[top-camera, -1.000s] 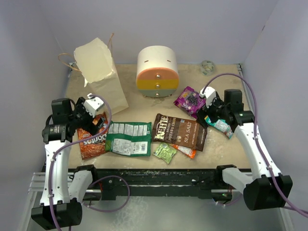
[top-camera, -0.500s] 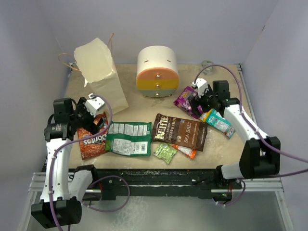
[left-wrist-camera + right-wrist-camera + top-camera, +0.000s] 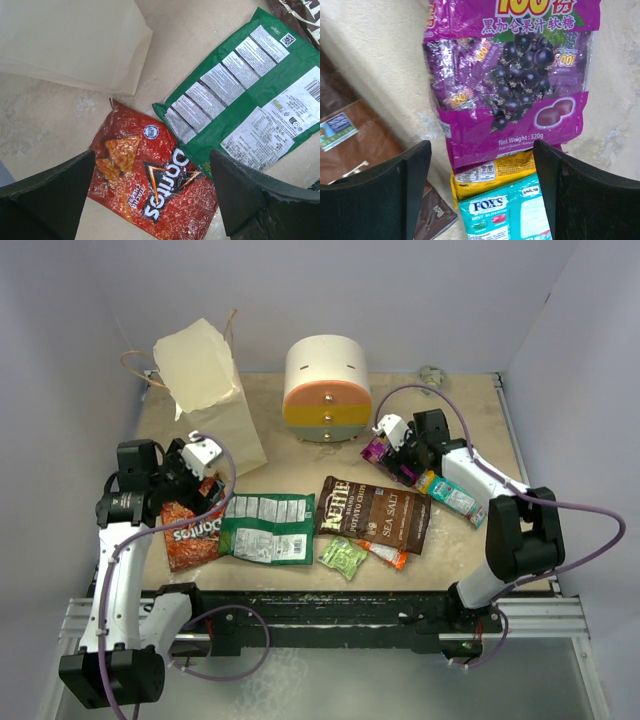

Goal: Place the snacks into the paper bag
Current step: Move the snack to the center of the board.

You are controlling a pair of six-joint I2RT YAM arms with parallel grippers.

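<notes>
The cream paper bag [image 3: 205,390] lies at the back left, its side also showing in the left wrist view [image 3: 70,45]. My left gripper [image 3: 188,478] [image 3: 152,165] hangs open above the red Doritos packet [image 3: 145,175] [image 3: 190,532], beside the green packet [image 3: 268,527] [image 3: 240,100]. My right gripper [image 3: 392,445] [image 3: 482,160] is open over the lower edge of the purple packet [image 3: 510,75] [image 3: 375,452], which overlaps the yellow end of the teal packet [image 3: 505,215] [image 3: 452,495]. The brown chip bag [image 3: 372,512], a small lime-green packet [image 3: 343,557] and an orange packet [image 3: 385,553] lie in front.
A round white container with pastel drawers [image 3: 327,388] stands at the back middle, close to the right gripper. Grey walls close in the table on the left, back and right. A small grey object [image 3: 432,375] lies at the back right.
The right arm has swung left and back, from above the teal packet to above the purple one, its jaws narrowing slightly. The left gripper has barely shifted.
</notes>
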